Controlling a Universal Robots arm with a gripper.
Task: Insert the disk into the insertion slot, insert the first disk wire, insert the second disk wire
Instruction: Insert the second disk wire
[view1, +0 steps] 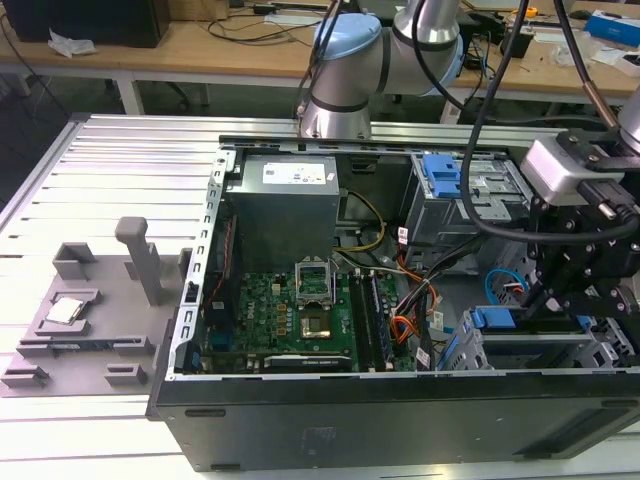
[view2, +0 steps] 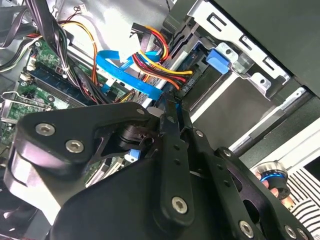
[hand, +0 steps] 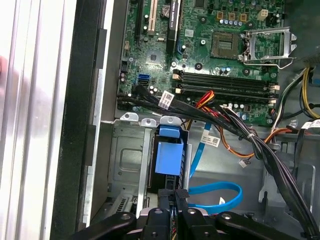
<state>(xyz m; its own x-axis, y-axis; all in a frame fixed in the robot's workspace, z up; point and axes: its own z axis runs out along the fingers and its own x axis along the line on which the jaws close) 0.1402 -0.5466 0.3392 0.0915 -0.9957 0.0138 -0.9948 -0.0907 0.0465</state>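
exterior view: the gripper (view1: 560, 300) hangs at the right of the frame, over the disk (view1: 520, 322) seated in the insertion slot (view1: 590, 345) at lower right of the open computer case (view1: 300, 420). in the first wrist view the fingers (hand: 178, 197) look clenched on the edge of the disk's blue carrier.

The disk (hand: 168, 156) sits in the insertion slot (hand: 125, 165) (motherboard (hand: 210, 45) beside).
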